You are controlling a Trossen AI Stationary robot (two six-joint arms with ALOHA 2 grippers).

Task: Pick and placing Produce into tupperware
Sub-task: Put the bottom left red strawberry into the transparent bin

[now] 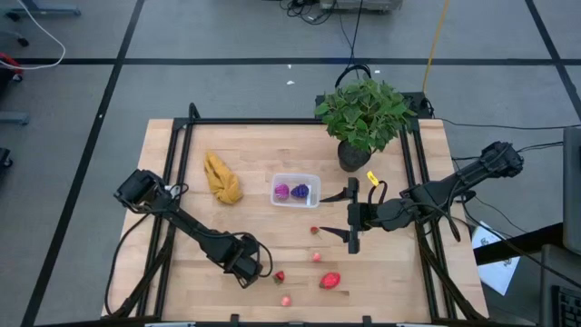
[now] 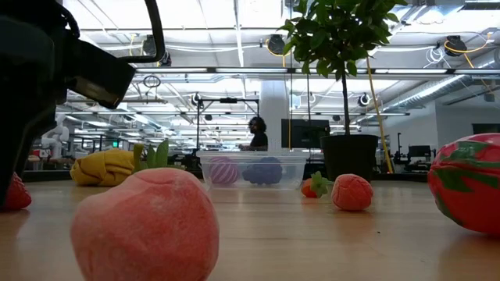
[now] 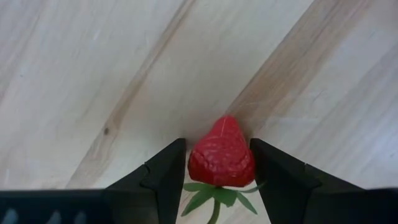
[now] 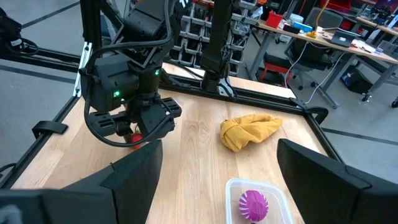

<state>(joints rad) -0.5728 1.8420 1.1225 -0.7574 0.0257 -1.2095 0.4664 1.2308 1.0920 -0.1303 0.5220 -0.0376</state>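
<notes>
A red toy strawberry (image 3: 222,158) lies on the wooden table between the fingers of my left gripper (image 3: 221,180), which points straight down near the front edge (image 1: 250,270). The clear tupperware (image 1: 296,189) stands mid-table and holds a pink piece (image 1: 281,191) and a purple piece (image 1: 300,191). More produce lies loose in front of it: a dark red piece (image 1: 280,276), a pink peach (image 1: 286,299), a large red piece (image 1: 330,280), a pink berry (image 1: 317,257) and a small strawberry (image 1: 314,230). My right gripper (image 1: 338,215) hovers open, right of the tupperware. My left gripper has the strawberry's two flanks (image 3: 194,163) between its two fingers, which come from above and point down. The fruit lies on its side on the table, its tip pointing away from the wrist and its green leaves (image 3: 214,194) toward it.
A yellow cloth (image 1: 222,179) lies left of the tupperware. A potted plant (image 1: 363,116) stands at the far edge. Black frame rails (image 1: 410,173) run along the table's sides. A person (image 2: 256,133) shows far off in the room behind.
</notes>
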